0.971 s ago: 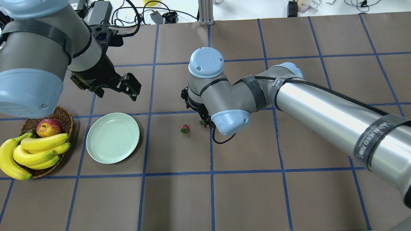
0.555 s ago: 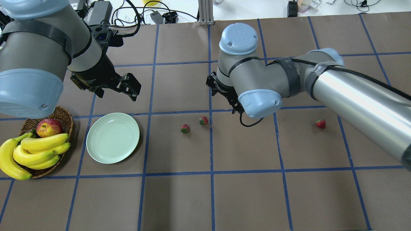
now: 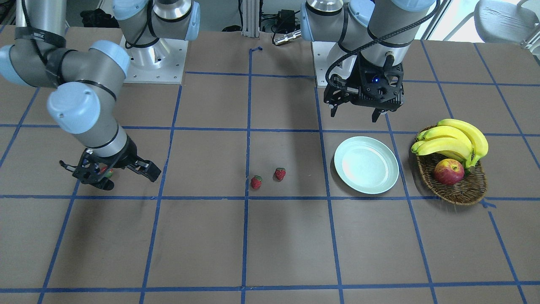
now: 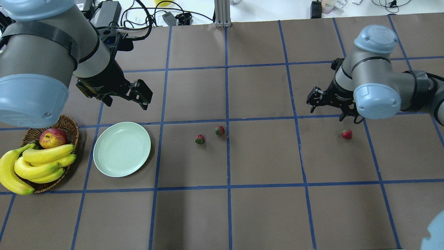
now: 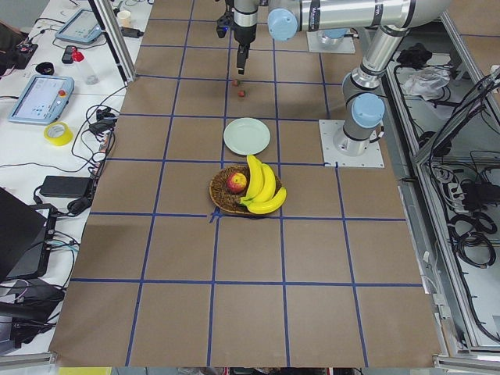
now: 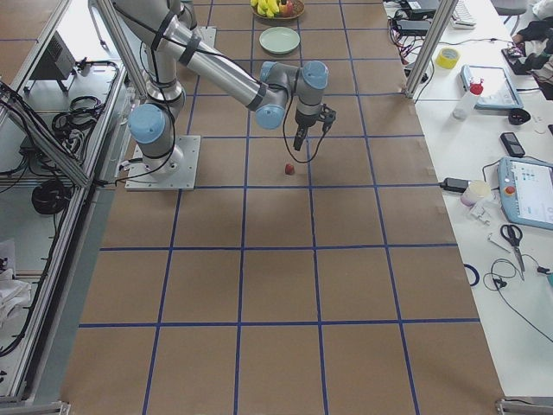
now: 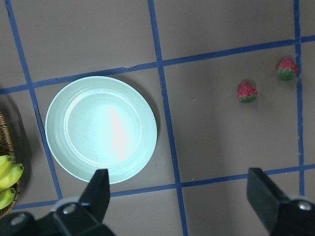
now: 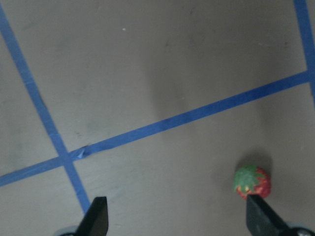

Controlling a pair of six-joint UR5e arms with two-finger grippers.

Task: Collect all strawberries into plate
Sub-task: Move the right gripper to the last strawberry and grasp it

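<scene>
The left gripper (image 4: 125,100) hangs wide open near the round glossy mint-green plate (image 4: 122,149), a small red green-capped strawberry (image 4: 199,139) and a second strawberry (image 4: 219,130) lie close together on the brown blue-taped table (image 4: 263,215), and a third strawberry (image 4: 346,134) lies near the spread, empty right gripper (image 4: 326,111)

— Where is the plate?

— The plate (image 4: 121,149) sits flat on the counter (image 4: 263,208) at the left. It is round, shallow, pale mint-green and glossy, with a raised rim.

— And the strawberries?

— All three lie on the counter, outside the plate. The left strawberry (image 4: 199,139) and the middle strawberry (image 4: 219,130) are near each other without touching, about the centre, well to the right of the plate. The middle one lies slightly farther back.

— The third?

— The right strawberry (image 4: 346,134) lies alone, far to the right, well apart from the pair.

— Their look?

— Tiny and red, each with a green leafy cap.
</scene>
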